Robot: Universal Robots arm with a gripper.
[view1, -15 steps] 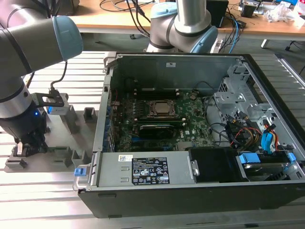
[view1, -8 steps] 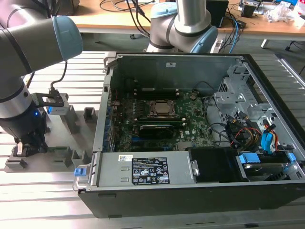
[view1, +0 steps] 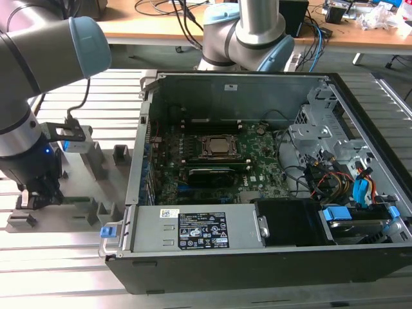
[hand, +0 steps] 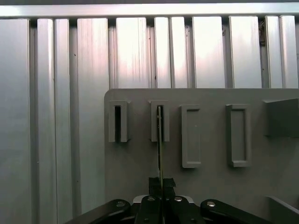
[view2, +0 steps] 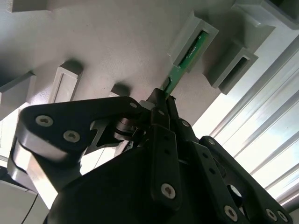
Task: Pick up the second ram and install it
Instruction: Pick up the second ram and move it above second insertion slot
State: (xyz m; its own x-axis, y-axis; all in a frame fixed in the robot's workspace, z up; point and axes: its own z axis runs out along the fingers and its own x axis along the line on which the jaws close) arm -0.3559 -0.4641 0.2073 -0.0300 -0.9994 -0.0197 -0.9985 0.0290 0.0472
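The second ram (view2: 187,58) is a thin green board stick. Its far end sits in the slot of a grey holder block (view2: 183,37), and its near end runs between my fingers. In the first wrist view the second ram (hand: 160,140) shows edge-on, reaching from a holder slot (hand: 153,122) down into my gripper (hand: 161,186). My gripper (view2: 161,100) is shut on the stick. In the exterior view my gripper (view1: 42,193) is low over the holder plate (view1: 96,164) at the exterior view's left, outside the computer case.
The open computer case (view1: 138,148) lies at the centre, with the green motherboard (view1: 261,170), CPU socket (view1: 219,147) and power supply (view1: 196,228) inside. Several more grey holder blocks (hand: 191,135) stand on the plate. A second arm's base (view1: 248,32) stands behind the case.
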